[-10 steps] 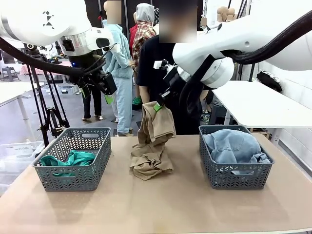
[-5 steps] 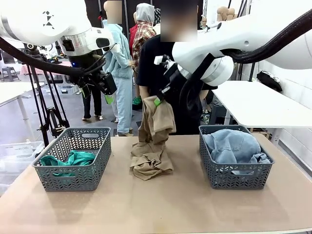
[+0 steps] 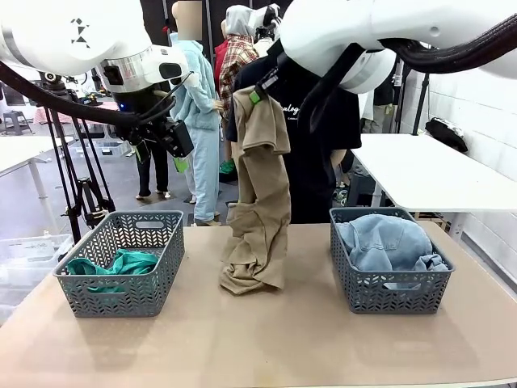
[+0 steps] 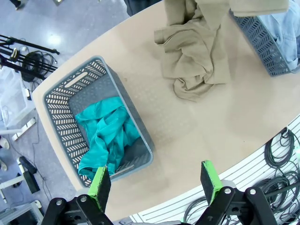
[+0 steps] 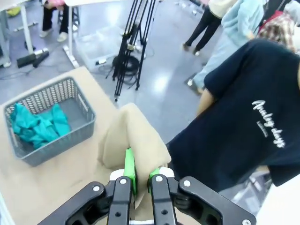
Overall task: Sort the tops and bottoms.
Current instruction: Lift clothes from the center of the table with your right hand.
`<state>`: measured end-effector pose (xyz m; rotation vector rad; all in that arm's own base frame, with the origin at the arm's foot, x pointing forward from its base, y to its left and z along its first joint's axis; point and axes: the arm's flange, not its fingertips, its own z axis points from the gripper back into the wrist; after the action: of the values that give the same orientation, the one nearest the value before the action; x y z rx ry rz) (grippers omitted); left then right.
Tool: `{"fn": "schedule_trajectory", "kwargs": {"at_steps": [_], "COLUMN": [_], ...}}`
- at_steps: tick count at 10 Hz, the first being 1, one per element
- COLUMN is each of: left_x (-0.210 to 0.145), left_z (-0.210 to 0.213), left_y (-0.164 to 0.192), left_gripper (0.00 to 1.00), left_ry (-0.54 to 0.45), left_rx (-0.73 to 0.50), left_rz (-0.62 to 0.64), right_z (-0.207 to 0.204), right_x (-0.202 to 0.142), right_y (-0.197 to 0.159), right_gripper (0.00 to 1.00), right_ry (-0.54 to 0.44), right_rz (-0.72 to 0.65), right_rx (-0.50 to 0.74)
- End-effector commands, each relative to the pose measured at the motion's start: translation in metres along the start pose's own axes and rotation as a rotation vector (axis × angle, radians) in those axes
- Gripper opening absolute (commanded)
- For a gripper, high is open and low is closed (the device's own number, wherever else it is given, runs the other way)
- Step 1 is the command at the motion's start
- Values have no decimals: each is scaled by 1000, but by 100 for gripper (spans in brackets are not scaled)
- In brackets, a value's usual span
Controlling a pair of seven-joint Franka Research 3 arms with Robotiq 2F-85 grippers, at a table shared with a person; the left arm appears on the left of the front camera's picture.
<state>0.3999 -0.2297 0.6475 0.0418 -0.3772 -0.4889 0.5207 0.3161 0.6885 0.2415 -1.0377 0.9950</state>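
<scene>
My right gripper (image 3: pixel 257 94) is shut on the tan-beige top (image 3: pixel 260 194), holding it high above the table's middle; its lower end still rests crumpled on the tabletop. In the right wrist view the green pads (image 5: pixel 129 169) pinch the tan cloth (image 5: pixel 133 140). The teal-green top (image 3: pixel 113 265) lies in the left basket (image 3: pixel 121 299). Pale denim bottoms (image 3: pixel 388 241) fill the right basket (image 3: pixel 388 291). My left gripper (image 3: pixel 179 158) hangs open and empty above and in front of the left basket; its wrist view looks down on the teal top (image 4: pixel 105 136) and the tan top (image 4: pixel 197 61).
A person in a black printed T-shirt (image 3: pixel 319 129) stands at the far edge, right behind the lifted garment. A white table (image 3: pixel 428 174) stands at the right. Bare tabletop (image 3: pixel 266 339) lies in front of the baskets.
My right gripper has risen steeply with the tan top, stretching the garment out tall; only its bottom stays on the table. The left arm has not moved.
</scene>
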Motion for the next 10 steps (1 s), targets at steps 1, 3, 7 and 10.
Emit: {"fn": "schedule_trajectory", "kwargs": {"at_steps": [1, 3, 7, 10], "left_x": [-2, -2, -2, -2], "left_z": [2, 2, 2, 2], "left_y": [2, 2, 2, 2], "left_gripper": [100, 100, 100, 100], "left_ry": [6, 6, 6, 6], "left_rx": [12, 12, 12, 12], "left_rz": [-3, -3, -3, -3], "right_z": [5, 30, 59, 59], "right_x": [17, 35, 33, 30], "right_y": [6, 13, 3, -4], "right_gripper": [0, 0, 0, 0], "right_ry": [-52, -119, -110, -121], "right_rz": [29, 71, -12, 10], "right_rx": [-65, -134, -192, -174]}}
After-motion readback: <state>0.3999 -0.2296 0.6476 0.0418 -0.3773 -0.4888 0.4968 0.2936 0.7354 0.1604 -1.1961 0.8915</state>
